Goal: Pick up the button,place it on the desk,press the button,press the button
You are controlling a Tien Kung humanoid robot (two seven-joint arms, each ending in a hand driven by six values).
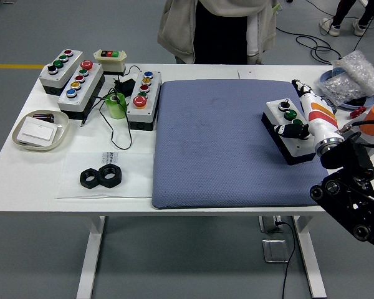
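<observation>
Right hand (299, 115): right of frame, lying over the button box, fingers spread open; grip unclear.
Button box (285, 134): on mat's (212, 143) right edge, under the hand.

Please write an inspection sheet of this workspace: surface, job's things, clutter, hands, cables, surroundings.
Surface: white table carrying a blue-grey fabric mat.
Job's things: small grey-and-black button box lying on the mat's right part.
Clutter: three more button boxes at far left, green tape roll, two black hex nuts, oval tray, bag of metal parts.
Hands: right hand on the small box, fingers on its top; left nothing seen.
Cables: black wire by the tape.
Surroundings: person standing behind the table.
</observation>
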